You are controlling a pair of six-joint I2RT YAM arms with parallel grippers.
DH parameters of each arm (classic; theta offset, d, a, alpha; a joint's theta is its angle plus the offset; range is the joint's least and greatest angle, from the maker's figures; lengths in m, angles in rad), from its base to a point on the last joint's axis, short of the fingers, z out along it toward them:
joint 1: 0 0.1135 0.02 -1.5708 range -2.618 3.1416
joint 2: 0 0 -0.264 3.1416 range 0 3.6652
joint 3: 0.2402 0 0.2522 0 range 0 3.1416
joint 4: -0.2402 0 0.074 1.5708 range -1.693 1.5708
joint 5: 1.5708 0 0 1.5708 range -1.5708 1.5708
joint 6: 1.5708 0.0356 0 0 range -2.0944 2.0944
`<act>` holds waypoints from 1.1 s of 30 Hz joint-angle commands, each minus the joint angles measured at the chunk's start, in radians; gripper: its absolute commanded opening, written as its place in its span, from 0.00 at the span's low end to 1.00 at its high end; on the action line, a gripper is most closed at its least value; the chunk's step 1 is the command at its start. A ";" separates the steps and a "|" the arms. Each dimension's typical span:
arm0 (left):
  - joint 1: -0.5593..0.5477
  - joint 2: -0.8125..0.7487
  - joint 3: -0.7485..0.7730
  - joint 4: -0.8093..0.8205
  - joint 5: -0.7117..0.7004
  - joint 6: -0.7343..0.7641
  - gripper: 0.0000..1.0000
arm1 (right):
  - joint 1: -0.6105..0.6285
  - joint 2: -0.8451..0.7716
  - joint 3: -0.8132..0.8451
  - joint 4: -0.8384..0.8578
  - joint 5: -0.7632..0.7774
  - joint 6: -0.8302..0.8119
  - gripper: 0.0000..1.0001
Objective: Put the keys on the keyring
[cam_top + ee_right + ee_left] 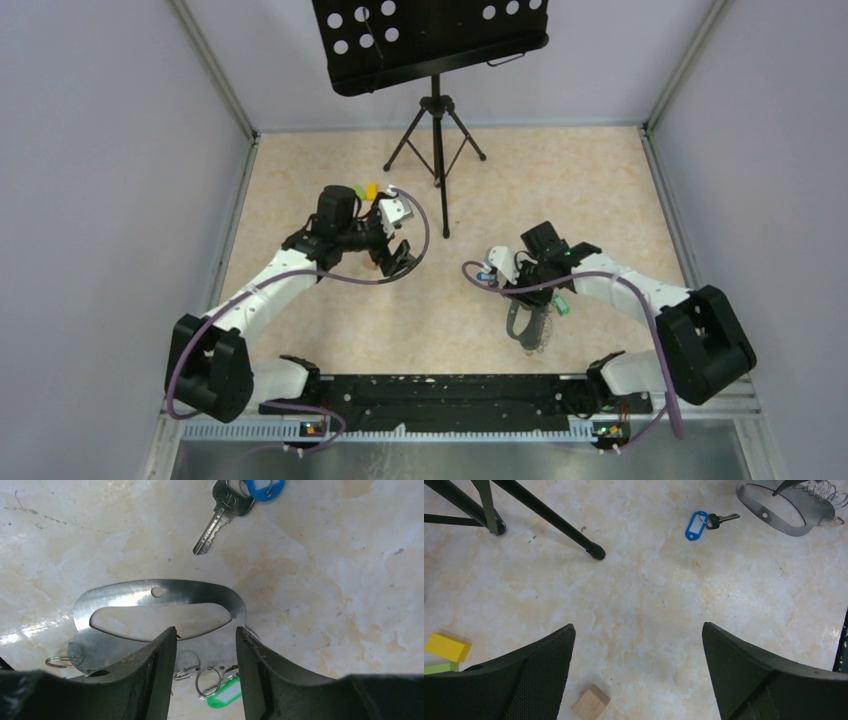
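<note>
I am holding the right gripper (205,645) half-closed over the near edge of the flat grey metal oval keyring (160,592), and I cannot tell whether it is pinching anything. A green oblong plastic tag (225,695) on small wire rings is lying behind its fingers. The dark metal key with a blue oblong tag (220,520) is resting just beyond the loop on the marbled beige bench (350,605). The left gripper (639,675) is hovering wide open and empty, well apart, near a tan wooden block (590,702).
</note>
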 commanded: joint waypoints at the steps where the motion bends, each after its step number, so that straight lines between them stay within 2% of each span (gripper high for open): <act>1: -0.005 -0.040 -0.002 0.027 -0.006 0.016 0.98 | 0.052 0.056 0.010 0.070 0.066 -0.009 0.46; 17: -0.005 -0.029 -0.003 0.028 -0.011 0.021 0.98 | 0.070 0.227 0.048 0.216 0.247 -0.043 0.41; 26: -0.005 -0.036 -0.003 0.028 -0.015 0.022 0.99 | -0.026 0.332 0.154 0.255 0.234 -0.077 0.38; 33: -0.005 -0.031 -0.003 0.029 -0.021 0.024 0.98 | -0.059 0.423 0.243 0.279 0.300 -0.001 0.37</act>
